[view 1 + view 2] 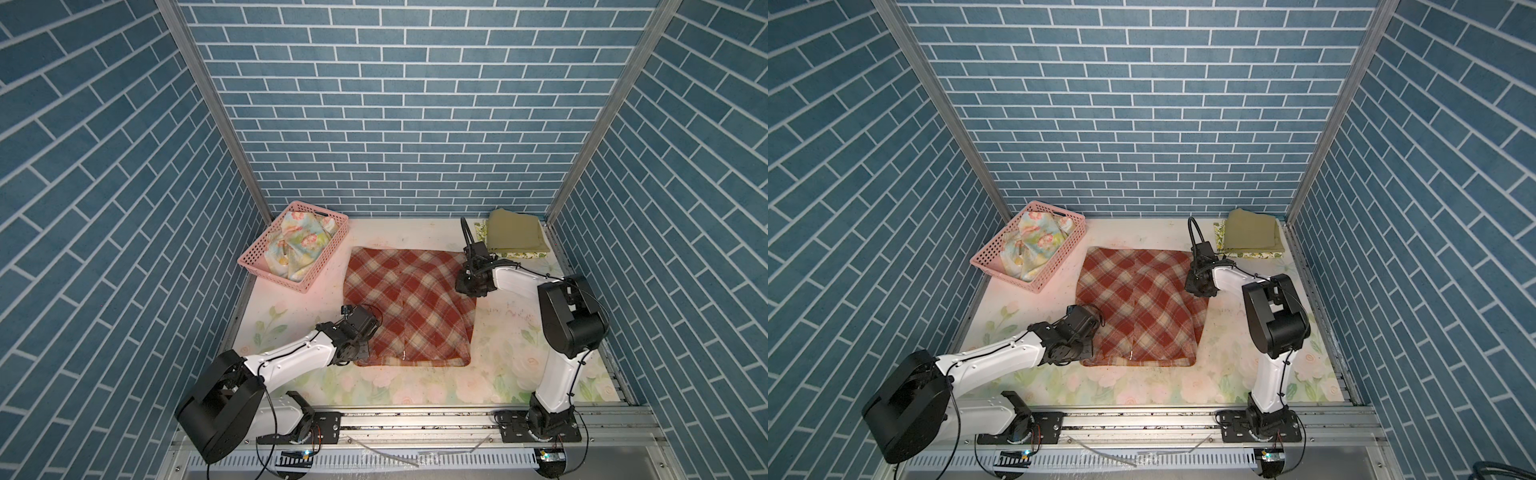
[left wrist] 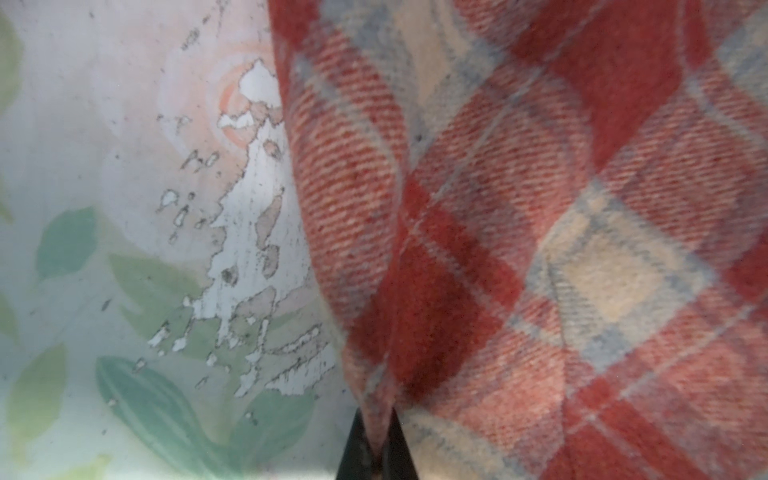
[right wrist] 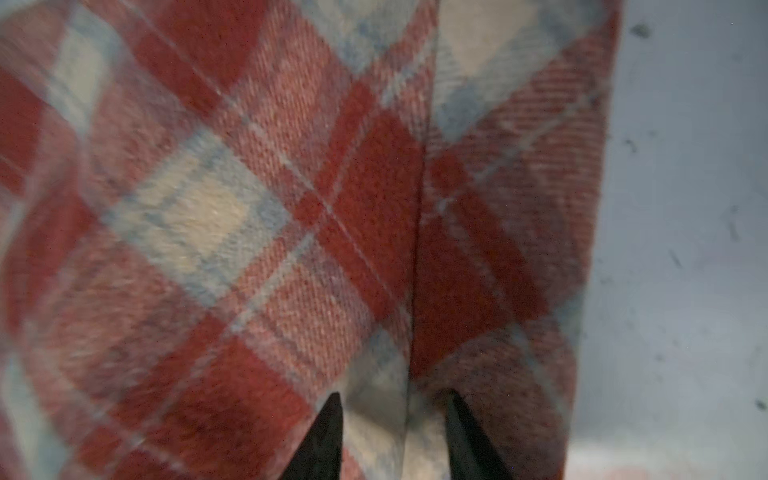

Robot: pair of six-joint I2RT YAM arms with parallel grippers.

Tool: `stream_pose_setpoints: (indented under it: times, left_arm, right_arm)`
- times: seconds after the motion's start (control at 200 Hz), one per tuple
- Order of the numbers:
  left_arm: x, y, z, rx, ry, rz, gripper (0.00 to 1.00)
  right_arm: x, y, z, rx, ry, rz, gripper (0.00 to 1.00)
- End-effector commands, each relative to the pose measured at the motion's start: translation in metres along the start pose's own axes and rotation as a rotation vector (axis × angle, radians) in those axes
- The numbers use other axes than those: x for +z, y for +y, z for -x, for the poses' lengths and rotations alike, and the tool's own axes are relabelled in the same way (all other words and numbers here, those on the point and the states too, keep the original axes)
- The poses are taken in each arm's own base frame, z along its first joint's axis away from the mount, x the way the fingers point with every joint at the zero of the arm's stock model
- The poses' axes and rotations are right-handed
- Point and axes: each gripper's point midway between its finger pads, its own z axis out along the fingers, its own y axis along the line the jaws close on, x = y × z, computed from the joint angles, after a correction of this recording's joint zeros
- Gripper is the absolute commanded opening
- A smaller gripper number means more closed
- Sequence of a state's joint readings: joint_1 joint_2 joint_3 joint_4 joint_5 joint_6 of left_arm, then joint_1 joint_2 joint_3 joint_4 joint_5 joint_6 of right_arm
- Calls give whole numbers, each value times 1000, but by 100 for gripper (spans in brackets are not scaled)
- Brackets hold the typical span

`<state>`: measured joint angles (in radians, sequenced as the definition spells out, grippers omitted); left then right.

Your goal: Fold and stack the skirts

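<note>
Your left gripper (image 2: pixel 376 440) is clenched on the plaid skirt (image 1: pixel 409 303): the two dark, tapered fingers meet on a narrow raised fold of its edge, and the cloth fans out from the pinch in soft creases. It is a thick, fuzzy twill weave with rust-red, cream and pale grey-blue diamonds. To one side of those jaws lies the bare table covering (image 2: pixel 124 208), smooth and glossy, with faded roses and green leaves, its print flaked away in ragged white patches just beside the skirt's edge.

Your right gripper (image 3: pixel 392 399) has its jaws parted, with a low hump of the same plaid rising between the two black pointed tips. A straight seam runs away from the jaws across the fabric. You cannot tell whether the pads press on the cloth yet.

In both top views the plaid skirt lies spread and roughly square between the two grippers, its near hem rolled under. Beyond the right jaws, towards the back corner, the olive skirt (image 1: pixel 515 235) sits as a flat folded rectangle on the lemon-print skirt (image 1: pixel 481 227). Well beyond the left jaws, the floral skirt (image 1: pixel 297 245) is crumpled in the pink perforated basket (image 1: pixel 274 279)
</note>
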<state>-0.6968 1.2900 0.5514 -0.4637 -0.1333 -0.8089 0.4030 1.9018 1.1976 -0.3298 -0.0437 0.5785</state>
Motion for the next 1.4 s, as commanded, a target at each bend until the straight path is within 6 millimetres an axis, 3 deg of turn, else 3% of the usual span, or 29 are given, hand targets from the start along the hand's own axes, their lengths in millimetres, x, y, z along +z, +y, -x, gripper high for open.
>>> stream_pose_setpoints:
  times: [0.0, 0.05, 0.15, 0.265, 0.51, 0.655, 0.87, 0.96, 1.015, 1.19, 1.395]
  left_arm:
    - [16, 5, -14, 18, 52, 14, 0]
    - [16, 5, -14, 17, 50, 14, 0]
    - [16, 6, -13, 17, 44, 13, 0]
    - [16, 8, -14, 21, 47, 24, 0]
    - [19, 17, -14, 5, 57, 38, 0]
    - [19, 21, -13, -3, 58, 42, 0]
    - [19, 19, -8, 4, 58, 40, 0]
    - [19, 18, -7, 3, 58, 36, 0]
    - [19, 17, -7, 3, 56, 35, 0]
    - [21, 15, -5, 5, 53, 29, 0]
    - [24, 10, -1, 14, 49, 21, 0]
  right_arm:
    - [10, -5, 1, -32, 24, -83, 31]
    - [14, -10, -2, -31, 32, -105, 24]
    - [18, -14, -5, -36, 48, -123, 0]
    - [4, -10, 3, -39, 8, -111, 0]
    - [-54, -3, 30, -30, -76, -13, 0]
    - [-70, -31, 30, 20, -86, 37, 0]
    - [-62, -72, 23, 64, -65, 22, 0]
    - [-73, -74, 22, 58, -84, 12, 41]
    - [-82, -72, 19, 61, -100, 20, 53]
    - [-105, -62, -19, 32, -86, 18, 57]
    - [-105, -47, -81, 18, -29, 12, 53]
